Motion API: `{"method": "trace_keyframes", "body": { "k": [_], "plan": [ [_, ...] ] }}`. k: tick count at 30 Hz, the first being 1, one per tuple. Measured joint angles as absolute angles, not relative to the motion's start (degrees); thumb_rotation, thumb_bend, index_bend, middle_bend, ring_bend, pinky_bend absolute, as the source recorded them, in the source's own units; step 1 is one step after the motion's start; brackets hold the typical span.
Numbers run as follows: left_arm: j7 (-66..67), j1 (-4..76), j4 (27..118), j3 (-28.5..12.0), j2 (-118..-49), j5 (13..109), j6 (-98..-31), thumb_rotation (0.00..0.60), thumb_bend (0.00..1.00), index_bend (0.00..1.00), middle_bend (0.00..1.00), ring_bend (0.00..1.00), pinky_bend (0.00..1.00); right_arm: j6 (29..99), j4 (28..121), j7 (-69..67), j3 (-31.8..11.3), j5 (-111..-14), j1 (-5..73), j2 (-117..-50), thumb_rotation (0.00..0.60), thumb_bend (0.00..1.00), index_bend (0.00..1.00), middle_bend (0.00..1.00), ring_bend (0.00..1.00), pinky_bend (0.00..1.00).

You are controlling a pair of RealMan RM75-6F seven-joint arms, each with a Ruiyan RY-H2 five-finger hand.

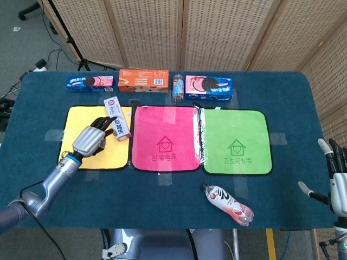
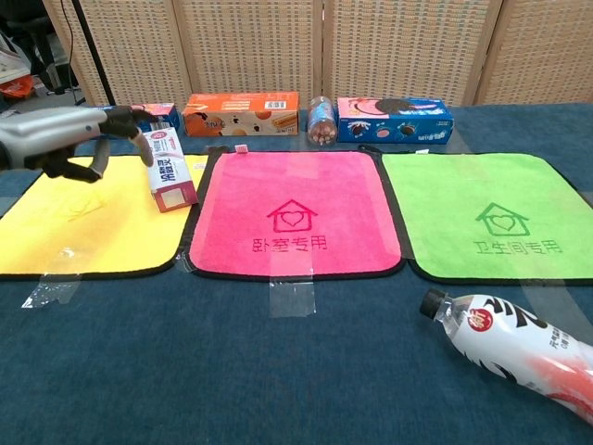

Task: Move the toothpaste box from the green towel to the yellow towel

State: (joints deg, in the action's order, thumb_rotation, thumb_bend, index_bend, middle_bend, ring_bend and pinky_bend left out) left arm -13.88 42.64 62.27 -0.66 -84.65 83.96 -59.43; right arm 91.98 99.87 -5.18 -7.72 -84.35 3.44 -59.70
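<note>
The toothpaste box (image 1: 117, 118) (image 2: 168, 171) lies flat on the right part of the yellow towel (image 1: 78, 122) (image 2: 88, 227), close to its border with the pink one. My left hand (image 1: 91, 138) (image 2: 57, 141) hovers over the yellow towel just left of the box, fingers spread, its fingertips (image 1: 107, 122) at the box's left side and gripping nothing. The green towel (image 1: 236, 142) (image 2: 491, 218) on the right is bare. Past the table's right edge, my right hand (image 1: 337, 181) hangs with fingers apart and empty.
A pink towel (image 1: 165, 138) lies between the yellow and green ones. Along the back stand a blue cookie box (image 1: 89, 82), an orange box (image 1: 143, 80), a small can (image 1: 177, 88) and another blue box (image 1: 209, 88). A drink bottle (image 1: 227, 203) lies at the front.
</note>
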Motion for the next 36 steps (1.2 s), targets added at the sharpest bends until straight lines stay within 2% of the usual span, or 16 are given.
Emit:
{"method": "trace_keyframes", "body": {
  "k": [3, 5, 8, 10, 11, 13, 15, 17, 19, 21, 30, 36],
  "plan": [
    [-17.8, 42.5, 62.9, -1.9, -82.0, 85.6, -63.3, 0.576, 0.96, 0.24, 0.01, 0.00, 0.08, 91.6, 99.8, -5.2, -7.8, -84.1, 3.5, -59.7, 0.600, 0.00, 0.00, 0.00, 0.00, 0.00],
    [-18.5, 43.0, 63.3, -3.1, -80.8, 85.4, -63.5, 0.539, 0.84, 0.20, 0.00, 0.00, 0.06, 91.3, 99.8, -5.2, -7.9, -83.8, 3.6, -59.7, 0.600, 0.00, 0.00, 0.00, 0.00, 0.00],
    [-17.6, 44.5, 63.9, -5.0, -80.3, 82.9, -59.8, 0.494, 0.47, 0.17, 0.00, 0.00, 0.03, 90.9, 99.7, -5.0, -8.1, -83.4, 3.7, -59.8, 0.600, 0.00, 0.00, 0.00, 0.00, 0.00],
    [-16.0, 46.3, 64.2, -6.8, -80.2, 80.0, -55.6, 0.491, 0.34, 0.16, 0.00, 0.00, 0.03, 90.7, 99.6, -4.8, -8.2, -83.1, 3.8, -59.9, 0.600, 0.00, 0.00, 0.00, 0.00, 0.00],
    [-15.0, 47.1, 64.2, -7.7, -80.3, 78.6, -53.6, 0.490, 0.32, 0.16, 0.00, 0.00, 0.02, 90.6, 99.5, -4.7, -8.3, -83.0, 3.9, -59.9, 0.600, 0.00, 0.00, 0.00, 0.00, 0.00],
    [-11.8, 49.5, 63.6, -9.4, -81.1, 75.0, -49.1, 0.490, 0.37, 0.15, 0.00, 0.00, 0.02, 90.2, 99.3, -4.6, -8.5, -82.4, 4.0, -60.0, 0.600, 0.00, 0.00, 0.00, 0.00, 0.00],
    [-8.7, 51.7, 62.5, -10.7, -82.4, 72.0, -45.8, 0.491, 0.51, 0.14, 0.00, 0.00, 0.02, 89.7, 99.1, -4.6, -8.8, -81.6, 4.2, -60.1, 0.600, 0.00, 0.00, 0.00, 0.00, 0.00],
    [-4.9, 54.3, 60.5, -11.9, -84.5, 68.6, -41.9, 0.490, 0.72, 0.13, 0.00, 0.00, 0.02, 89.2, 98.9, -4.5, -9.1, -80.8, 4.4, -60.2, 0.600, 0.00, 0.00, 0.00, 0.00, 0.00],
    [-1.6, 56.9, 57.7, -13.0, -87.2, 65.2, -38.1, 0.490, 0.88, 0.12, 0.00, 0.00, 0.02, 88.7, 98.5, -4.5, -9.5, -79.8, 4.6, -60.3, 0.600, 0.00, 0.00, 0.00, 0.00, 0.00],
    [0.2, 58.8, 55.0, -13.6, -89.3, 62.8, -35.3, 0.491, 0.98, 0.12, 0.00, 0.00, 0.02, 88.2, 98.2, -4.5, -9.8, -79.0, 4.7, -60.4, 0.600, 0.00, 0.00, 0.00, 0.00, 0.00],
    [6.4, 66.4, 40.1, -14.7, -98.9, 54.7, -24.5, 0.491, 1.00, 0.13, 0.00, 0.00, 0.02, 86.5, 97.1, -4.1, -10.7, -76.6, 5.3, -60.8, 0.600, 0.00, 0.00, 0.00, 0.00, 0.00],
    [7.6, 68.9, 32.1, -14.6, -103.7, 52.1, -18.9, 0.493, 1.00, 0.18, 0.00, 0.00, 0.02, 85.5, 96.7, -4.0, -11.0, -75.7, 5.6, -61.0, 0.600, 0.00, 0.00, 0.00, 0.00, 0.00]
  ]
}}
